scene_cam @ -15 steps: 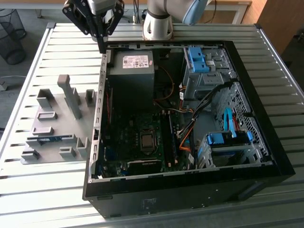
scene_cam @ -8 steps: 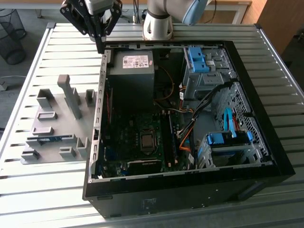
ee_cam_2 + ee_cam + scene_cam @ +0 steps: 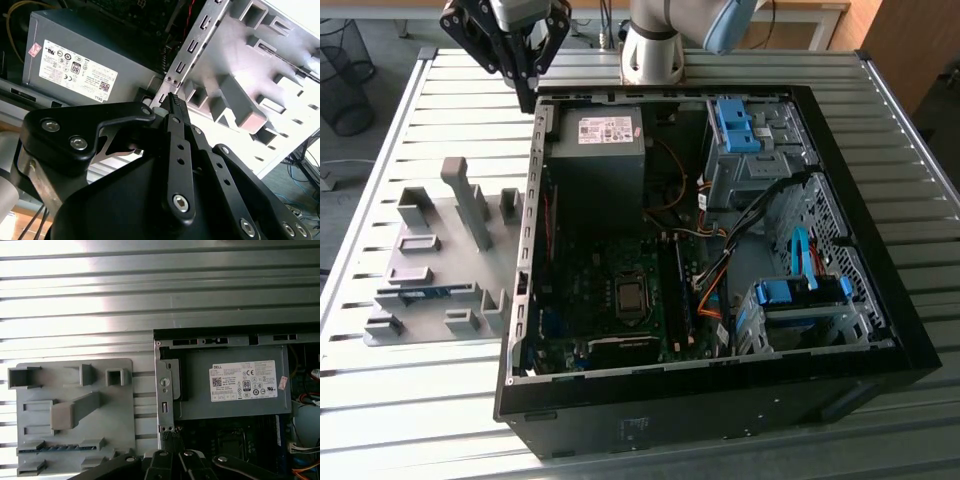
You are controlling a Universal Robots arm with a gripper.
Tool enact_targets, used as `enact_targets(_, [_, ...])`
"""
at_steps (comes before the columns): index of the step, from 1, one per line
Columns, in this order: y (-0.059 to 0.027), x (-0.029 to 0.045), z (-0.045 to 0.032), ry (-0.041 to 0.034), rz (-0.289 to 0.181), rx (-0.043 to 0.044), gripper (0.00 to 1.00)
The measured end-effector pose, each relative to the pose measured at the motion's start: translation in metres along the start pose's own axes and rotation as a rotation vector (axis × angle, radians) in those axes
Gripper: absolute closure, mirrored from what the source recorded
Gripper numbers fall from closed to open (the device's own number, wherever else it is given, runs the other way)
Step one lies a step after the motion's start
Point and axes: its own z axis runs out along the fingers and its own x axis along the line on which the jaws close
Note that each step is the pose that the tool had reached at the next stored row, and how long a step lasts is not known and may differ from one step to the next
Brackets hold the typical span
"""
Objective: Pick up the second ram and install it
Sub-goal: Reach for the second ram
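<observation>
The second ram (image 3: pixel 416 293) is a thin blue stick lying in a slot near the front of the grey holder plate (image 3: pixel 430 230), on the exterior view's left of the computer case. In the first wrist view the ram (image 3: pixel 59 447) sits low on that plate (image 3: pixel 125 405). My gripper (image 3: pixel 528 98) hangs above the case's back corner by the power supply (image 3: pixel 605 140), well away from the ram. Its fingers (image 3: pixel 176 130) meet at the tip, shut on nothing. The gripper (image 3: pixel 167 440) also shows in the first wrist view.
The open black computer case (image 3: pixel 880 250) lies on a slatted metal table (image 3: pixel 470 90), with the motherboard (image 3: pixel 610 300), loose cables and blue drive-bay clips (image 3: pixel 800 292) inside. Upright grey posts (image 3: pixel 470 200) rise from the holder plate. A wire bin (image 3: pixel 345 75) stands off the table.
</observation>
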Motion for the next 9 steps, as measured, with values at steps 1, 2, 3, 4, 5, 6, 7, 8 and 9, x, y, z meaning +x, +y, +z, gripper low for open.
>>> enact_targets(1, [0.0,0.0006,0.0,0.0,0.0,0.0,0.9])
enact_targets(2, [-0.0001,0.0011,0.0,0.0,0.0,0.0,0.9])
enact_targets(3, [-0.0001,0.0017,0.0,0.0,0.0,0.0,0.9])
enact_targets(4, [-0.0002,0.0023,0.0,0.0,0.0,0.0,0.9])
enact_targets(5, [-0.0002,0.0029,-0.0001,0.0,0.0,0.0,0.9])
enact_targets(6, [-0.0003,0.0036,-0.0001,0.0,0.0,0.0,0.9])
enact_targets(7, [-0.0003,0.0041,-0.0001,0.0,0.0,0.0,0.9])
enact_targets(8, [-0.0004,0.0047,-0.0001,0.0,0.0,0.0,0.9])
enact_targets(9, [-0.0004,0.0053,-0.0001,0.0,0.0,-0.0001,0.9])
